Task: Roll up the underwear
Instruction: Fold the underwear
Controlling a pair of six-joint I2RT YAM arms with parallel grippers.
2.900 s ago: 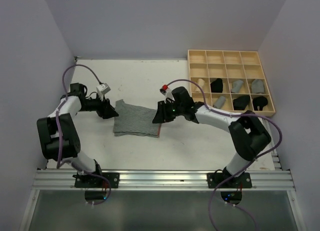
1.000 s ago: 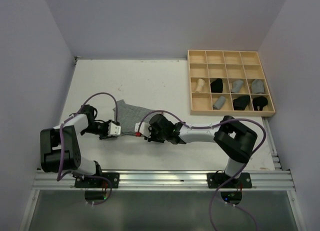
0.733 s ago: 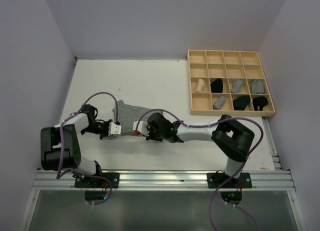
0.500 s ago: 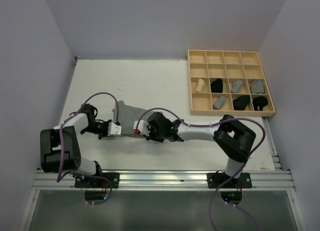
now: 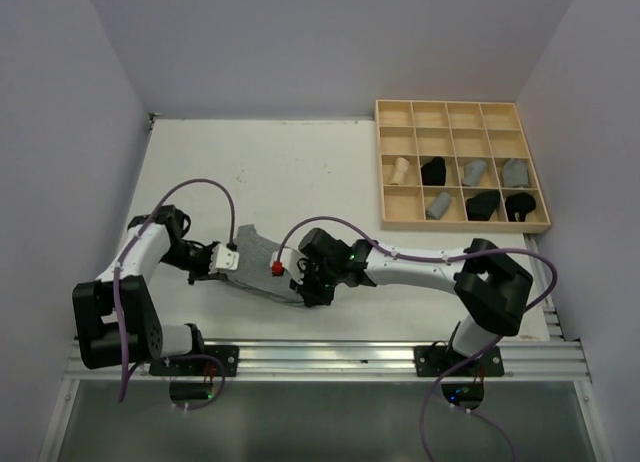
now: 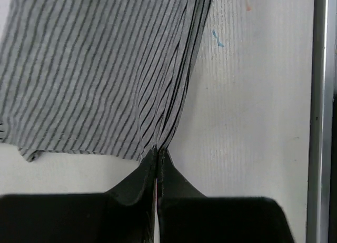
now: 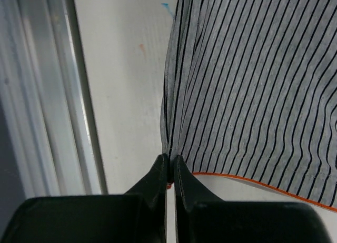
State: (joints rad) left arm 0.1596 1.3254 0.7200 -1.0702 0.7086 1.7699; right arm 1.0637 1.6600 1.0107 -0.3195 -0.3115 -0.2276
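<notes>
A grey underwear with thin black stripes [image 5: 257, 263] lies stretched between my two grippers near the table's front edge. My left gripper [image 5: 229, 261] is shut on its left corner. In the left wrist view the cloth [image 6: 95, 69] bunches into the closed tips of the left gripper [image 6: 158, 152]. My right gripper [image 5: 300, 279] is shut on the right corner. In the right wrist view the right gripper [image 7: 169, 160] pinches the cloth [image 7: 253, 85] where its orange hem [image 7: 253, 183] ends.
A pale wooden grid tray [image 5: 462, 110] stands at the back right, with rolled beige [image 5: 400, 170], black [image 5: 433, 169] and grey [image 5: 474, 170] garments in its compartments. An aluminium rail [image 5: 320, 357] runs along the near edge, close to both grippers.
Both grippers have shut on the underwear's near corners. The cloth has moved toward the near edge with them, and the right arm has swung outward.
</notes>
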